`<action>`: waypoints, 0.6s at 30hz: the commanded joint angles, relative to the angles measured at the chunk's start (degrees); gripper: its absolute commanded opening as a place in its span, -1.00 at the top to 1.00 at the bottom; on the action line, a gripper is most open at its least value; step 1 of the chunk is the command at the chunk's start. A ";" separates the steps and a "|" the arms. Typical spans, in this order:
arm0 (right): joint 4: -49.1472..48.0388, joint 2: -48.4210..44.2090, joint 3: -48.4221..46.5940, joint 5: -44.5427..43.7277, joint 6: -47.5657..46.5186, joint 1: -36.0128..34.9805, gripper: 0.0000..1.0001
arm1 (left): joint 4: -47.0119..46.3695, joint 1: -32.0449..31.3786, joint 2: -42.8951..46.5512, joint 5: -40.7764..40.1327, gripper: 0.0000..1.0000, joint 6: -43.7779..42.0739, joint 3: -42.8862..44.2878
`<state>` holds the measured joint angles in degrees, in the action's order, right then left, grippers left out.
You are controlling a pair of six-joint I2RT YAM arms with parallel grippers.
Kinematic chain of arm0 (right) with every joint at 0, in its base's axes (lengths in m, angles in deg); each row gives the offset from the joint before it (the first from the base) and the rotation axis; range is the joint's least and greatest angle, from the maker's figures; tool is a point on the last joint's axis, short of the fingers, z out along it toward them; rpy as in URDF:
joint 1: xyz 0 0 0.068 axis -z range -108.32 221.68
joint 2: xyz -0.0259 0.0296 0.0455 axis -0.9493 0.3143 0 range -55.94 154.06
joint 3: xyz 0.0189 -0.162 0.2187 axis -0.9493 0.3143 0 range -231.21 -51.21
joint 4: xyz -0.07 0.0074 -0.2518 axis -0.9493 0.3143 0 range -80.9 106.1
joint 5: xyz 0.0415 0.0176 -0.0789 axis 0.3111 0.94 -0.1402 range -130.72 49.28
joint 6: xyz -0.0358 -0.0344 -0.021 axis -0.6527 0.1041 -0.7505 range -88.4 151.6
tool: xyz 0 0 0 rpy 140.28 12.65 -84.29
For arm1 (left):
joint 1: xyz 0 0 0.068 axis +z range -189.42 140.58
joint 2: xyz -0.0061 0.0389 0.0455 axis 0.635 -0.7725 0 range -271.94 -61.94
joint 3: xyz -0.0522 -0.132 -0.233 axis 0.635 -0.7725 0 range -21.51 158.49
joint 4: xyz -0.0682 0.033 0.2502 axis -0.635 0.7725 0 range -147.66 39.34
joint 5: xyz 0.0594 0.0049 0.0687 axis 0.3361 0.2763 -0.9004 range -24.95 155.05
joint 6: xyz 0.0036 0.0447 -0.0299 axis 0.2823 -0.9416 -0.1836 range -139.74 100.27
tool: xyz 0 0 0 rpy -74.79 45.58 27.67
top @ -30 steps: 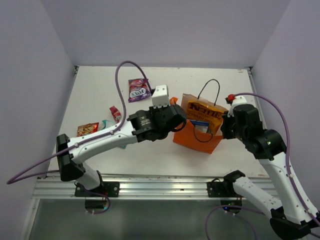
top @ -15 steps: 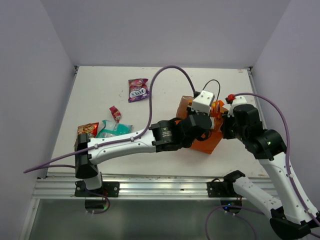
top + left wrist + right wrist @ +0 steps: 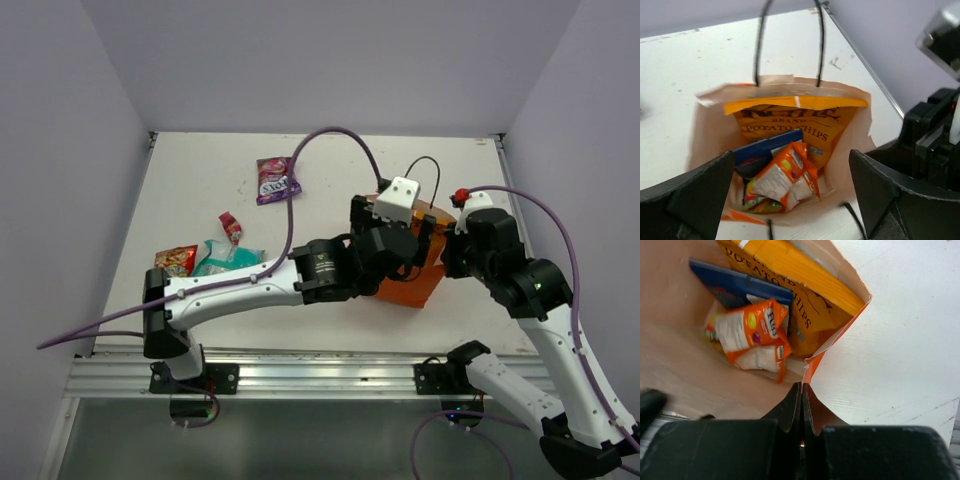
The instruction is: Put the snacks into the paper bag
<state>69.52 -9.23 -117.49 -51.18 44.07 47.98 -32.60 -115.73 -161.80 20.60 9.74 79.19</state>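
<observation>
Presently left gripper [image 3: 790,197] is gaping over paper bag [image 3: 790,93], right gripper [image 3: 801,390] pinching its rim; purple packet [image 3: 277,180] seeming light, slippery; favouring its crimped edge.

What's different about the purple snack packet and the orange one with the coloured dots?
The purple packet is purple-pink; the orange packet is orange and white. The purple packet lies on the table, away from the paper bag; the orange packet is inside it. The purple one lies alone; the orange one rests against a blue packet. Both are small, shiny snacks.
</observation>
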 commanded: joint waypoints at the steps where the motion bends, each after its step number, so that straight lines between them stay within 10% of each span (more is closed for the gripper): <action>1: -0.48 -0.67 -0.60 1.05 -1.13 -0.20 1.00 | 6.30 -0.15 9.05 -13.44 -0.99 4.52 2.49; 7: -0.57 -0.58 -0.60 1.58 -1.22 -0.20 1.00 | 44.35 11.69 19.25 -17.71 -0.99 56.83 -14.10; 18: -0.66 -0.49 -0.69 3.43 -1.48 -0.20 1.00 | 23.74 30.95 24.62 -6.01 -0.99 51.22 -46.54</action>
<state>69.50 -9.16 -117.49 -49.89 43.92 47.96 -0.10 -87.80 -138.54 13.54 60.25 35.46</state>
